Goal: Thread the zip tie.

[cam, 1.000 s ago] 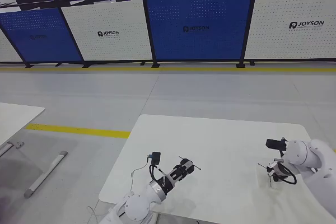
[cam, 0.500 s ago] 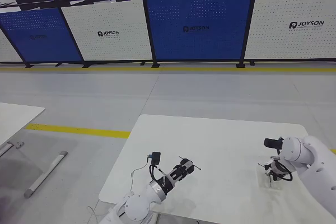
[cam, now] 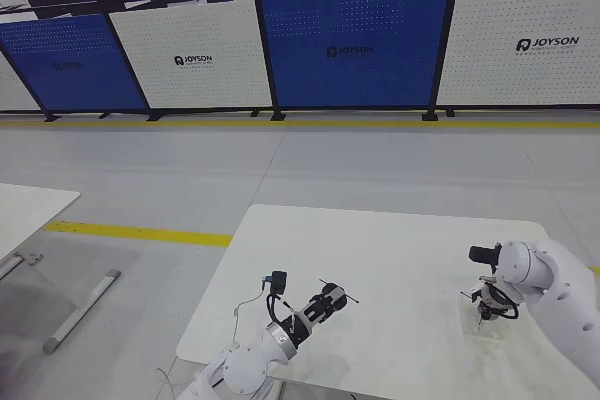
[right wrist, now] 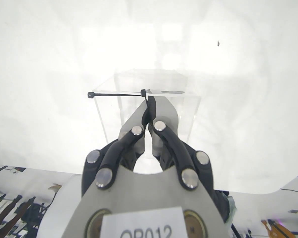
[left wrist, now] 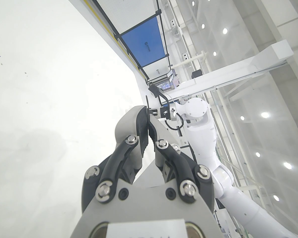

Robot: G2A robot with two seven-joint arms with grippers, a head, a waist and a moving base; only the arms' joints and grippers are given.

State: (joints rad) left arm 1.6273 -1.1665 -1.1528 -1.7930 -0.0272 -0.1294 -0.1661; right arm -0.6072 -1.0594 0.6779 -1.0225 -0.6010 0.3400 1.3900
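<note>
the right gripper (right wrist: 148, 105) was pinched shut on the zip tie (right wrist: 116, 95), gripping it partway along, just above the clear box (right wrist: 106, 120). the strap lay along the box's top edge; we could not tell whether it touched. the left gripper (left wrist: 147, 118), well to the left of the box, was closed on a thin black strip (left wrist: 146, 102).

in our judgement, so narrow a pinch on a slick strap could let it twist or slip. a low pass could also catch the tie's head on the box rim and shove the box.

between the box and the left gripper the table (cam: 380, 250) offered broad bare room. beyond the box the surface ran open to the far edge.
</note>
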